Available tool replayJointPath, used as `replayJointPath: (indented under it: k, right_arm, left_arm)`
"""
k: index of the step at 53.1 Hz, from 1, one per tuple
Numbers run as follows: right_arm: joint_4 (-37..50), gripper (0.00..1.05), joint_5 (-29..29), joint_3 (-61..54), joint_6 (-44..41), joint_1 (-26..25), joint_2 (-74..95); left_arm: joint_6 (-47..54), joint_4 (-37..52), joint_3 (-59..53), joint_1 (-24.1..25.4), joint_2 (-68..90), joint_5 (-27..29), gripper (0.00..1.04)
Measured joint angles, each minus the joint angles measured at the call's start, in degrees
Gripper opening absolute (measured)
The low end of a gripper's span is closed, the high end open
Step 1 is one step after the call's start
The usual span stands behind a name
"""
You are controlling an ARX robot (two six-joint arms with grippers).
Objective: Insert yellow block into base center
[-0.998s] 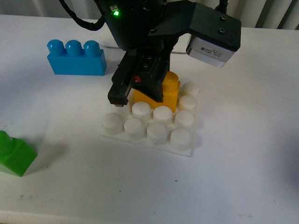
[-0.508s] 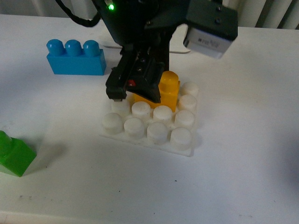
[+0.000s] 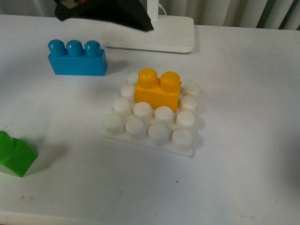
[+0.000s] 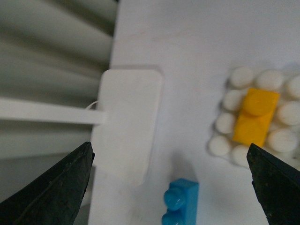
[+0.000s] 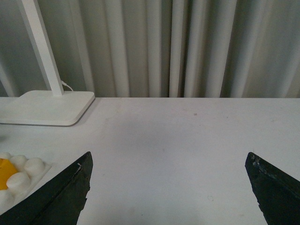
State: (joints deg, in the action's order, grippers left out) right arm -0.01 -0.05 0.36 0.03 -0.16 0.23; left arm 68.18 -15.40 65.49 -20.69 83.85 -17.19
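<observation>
The yellow block is sitting seated on the base, centre of the front view, its long axis running left to right across the middle studs. The left gripper is hanging wide open and empty above it, nearer than the right gripper, likewise spread and holding nothing.

Yellow block sits in the studded base, open above and on all sides. Blue brick stands near the base's far-left side, apart from it. Lamp slab with pole lies behind the base. Green brick is well apart at near left. Table to the right is bare.
</observation>
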Motion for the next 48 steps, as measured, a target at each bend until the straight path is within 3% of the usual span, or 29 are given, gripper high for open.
replayJointPath:
  k: [7,14,25,37,41,48]
  right_arm:
    - [0.0,0.96,0.0,0.0,0.0,0.0,0.02]
    - [0.0,0.96,0.0,0.0,0.0,0.0,0.02]
    - [0.0,0.96,0.0,0.0,0.0,0.0,0.02]
    - [0.0,0.96,0.02,0.0,0.0,0.0,0.02]
    - [0.0,0.96,0.0,0.0,0.0,0.0,0.02]
    - [0.0,0.96,-0.02,0.0,0.0,0.0,0.02]
  left_arm:
    - [-10.08,21.62,-19.76,6.4,-15.58,3.78,0.98]
    - [-20.5,30.58,-32.79,9.38,-27.45,8.59,0.98]
    - [-44.15,25.51,-51.56,10.71,-53.16,21.99,0.98]
    - [-51.95,25.18,-52.3,10.93,-56.17,22.6,0.98]
    - [-56.87,29.27,-53.9,10.69,-56.72,25.68,0.88]
    - [-65.07,30.69,-57.02,12.68,-59.95,24.92,0.63]
